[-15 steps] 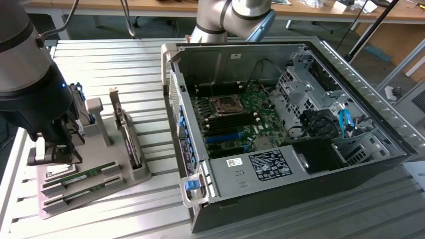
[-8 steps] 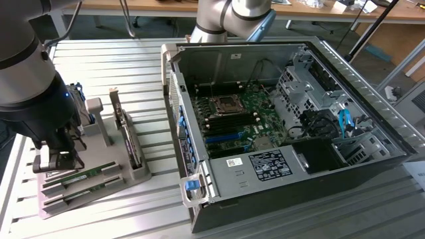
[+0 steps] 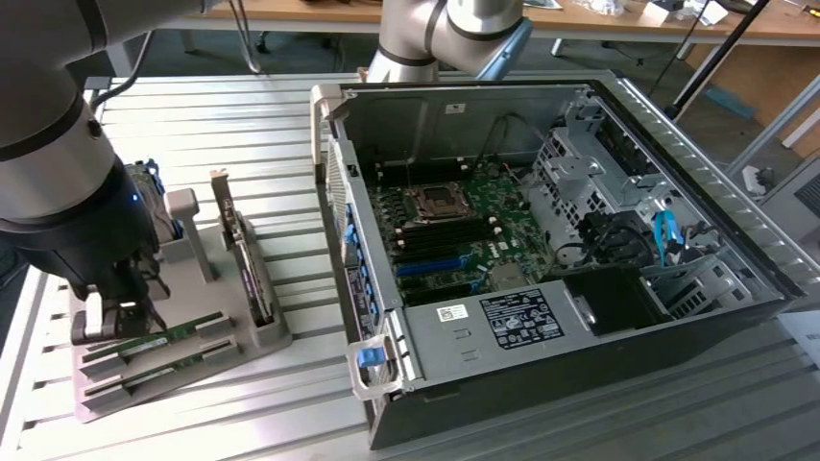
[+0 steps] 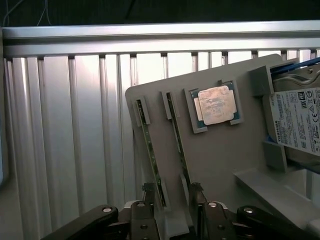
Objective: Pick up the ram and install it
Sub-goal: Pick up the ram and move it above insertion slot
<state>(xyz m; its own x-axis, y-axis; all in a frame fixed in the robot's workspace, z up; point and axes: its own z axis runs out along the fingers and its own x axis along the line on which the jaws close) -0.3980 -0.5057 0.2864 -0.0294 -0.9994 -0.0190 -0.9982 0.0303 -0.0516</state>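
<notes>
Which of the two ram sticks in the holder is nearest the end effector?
The ram stick in the slot beside the processor: the end effector hangs over its end, while the other stick sits one slot farther from the processor.

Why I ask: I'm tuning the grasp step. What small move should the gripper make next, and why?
Probably a slight sideways shift, so that one stick alone sits between the fingers. The open gripper hangs over the tray, and the ends of the first memory stick and the second memory stick both seem to fall inside its gap; neither is gripped.
</notes>
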